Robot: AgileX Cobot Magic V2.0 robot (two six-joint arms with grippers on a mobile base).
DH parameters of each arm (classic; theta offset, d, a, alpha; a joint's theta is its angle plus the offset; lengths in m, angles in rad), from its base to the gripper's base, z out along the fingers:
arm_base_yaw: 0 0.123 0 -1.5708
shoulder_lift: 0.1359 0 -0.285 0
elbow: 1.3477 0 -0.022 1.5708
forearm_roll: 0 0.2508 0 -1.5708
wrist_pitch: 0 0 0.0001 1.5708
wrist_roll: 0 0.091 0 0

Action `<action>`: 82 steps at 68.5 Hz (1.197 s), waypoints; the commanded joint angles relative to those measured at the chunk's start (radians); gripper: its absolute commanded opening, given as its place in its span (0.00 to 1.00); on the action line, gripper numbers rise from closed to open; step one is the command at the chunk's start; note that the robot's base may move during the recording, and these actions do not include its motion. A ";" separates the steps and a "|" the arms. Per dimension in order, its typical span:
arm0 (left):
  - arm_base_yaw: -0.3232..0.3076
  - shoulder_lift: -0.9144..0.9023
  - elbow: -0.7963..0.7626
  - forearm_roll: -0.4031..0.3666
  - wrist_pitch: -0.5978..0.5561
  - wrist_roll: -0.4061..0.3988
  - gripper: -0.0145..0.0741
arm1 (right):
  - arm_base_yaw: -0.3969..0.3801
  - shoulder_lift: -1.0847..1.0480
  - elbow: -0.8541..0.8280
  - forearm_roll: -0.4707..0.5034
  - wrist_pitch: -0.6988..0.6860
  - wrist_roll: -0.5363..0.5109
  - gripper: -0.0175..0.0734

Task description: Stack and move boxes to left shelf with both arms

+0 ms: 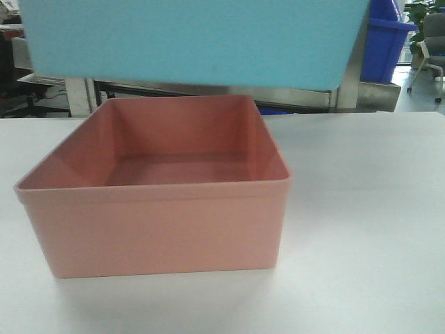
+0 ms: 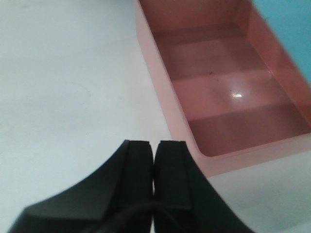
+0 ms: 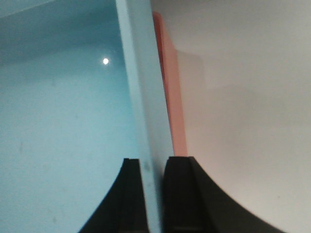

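Right tool point(image 3: 154, 165) is clamped on a side wall of the blue box point(image 1: 195, 42), which appears held above the surface point(image 1: 361, 209), at 12 o'clock from the pink box point(image 1: 160, 209). Left tool point(image 2: 154, 145) is closed and empty, at 7 o'clock from the pink box. Recommendation: level the blue box, square it over the pink box, and lower it slowly.

Front view, blue bin point(image 1: 195, 42) above pink bin point(image 1: 153, 209); open table point(image 1: 361, 223) either side.

lower box point(image 1: 160, 229): on surface point(image 1: 361, 209), near its far edge | upper box point(image 1: 195, 42): above it, off surface | shelf point(image 1: 299, 99): behind far edge
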 commanded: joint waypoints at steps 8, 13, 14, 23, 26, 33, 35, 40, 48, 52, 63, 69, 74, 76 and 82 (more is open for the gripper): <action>-0.004 -0.004 -0.031 -0.005 -0.078 0.000 0.15 | 0.050 0.028 -0.042 -0.039 -0.136 0.064 0.25; -0.004 -0.004 -0.031 -0.005 -0.078 0.000 0.15 | 0.050 0.056 -0.042 -0.039 -0.142 0.064 0.25; -0.004 -0.004 -0.031 -0.005 -0.078 0.000 0.15 | 0.050 0.061 -0.042 -0.039 -0.144 0.064 0.25; -0.004 -0.004 -0.031 -0.005 -0.078 0.000 0.15 | 0.051 0.097 -0.042 -0.039 -0.163 0.064 0.25; -0.004 -0.004 -0.031 -0.008 -0.078 0.000 0.15 | 0.052 0.104 -0.041 -0.039 -0.173 0.064 0.25; -0.004 -0.004 -0.031 -0.008 -0.078 0.000 0.15 | 0.060 0.119 -0.041 -0.039 -0.194 0.064 0.25; -0.004 -0.004 -0.031 -0.008 -0.078 0.000 0.15 | 0.062 0.123 -0.041 -0.039 -0.199 0.064 0.25; -0.004 -0.004 -0.031 -0.008 -0.078 0.000 0.15 | 0.068 0.135 -0.041 -0.039 -0.201 0.064 0.25; -0.004 -0.004 -0.031 -0.008 -0.078 0.000 0.15 | 0.068 0.155 -0.040 -0.041 -0.193 0.058 0.25; -0.004 -0.004 -0.031 -0.008 -0.076 0.000 0.15 | 0.068 0.165 -0.040 -0.044 -0.188 0.045 0.25; -0.004 -0.004 -0.031 -0.008 -0.076 0.000 0.15 | 0.068 0.172 -0.040 -0.044 -0.185 -0.039 0.25; -0.004 -0.004 -0.031 -0.008 -0.076 0.000 0.15 | 0.068 0.172 -0.040 -0.044 -0.178 -0.069 0.26; -0.004 -0.004 -0.031 -0.008 -0.076 0.000 0.15 | 0.068 0.172 -0.040 -0.044 -0.168 -0.085 0.26; -0.004 -0.004 -0.031 -0.008 -0.076 0.000 0.15 | 0.068 0.172 -0.040 -0.044 -0.165 -0.093 0.28; -0.004 -0.004 -0.031 -0.008 -0.072 0.000 0.15 | 0.068 0.172 -0.040 -0.044 -0.152 -0.104 0.40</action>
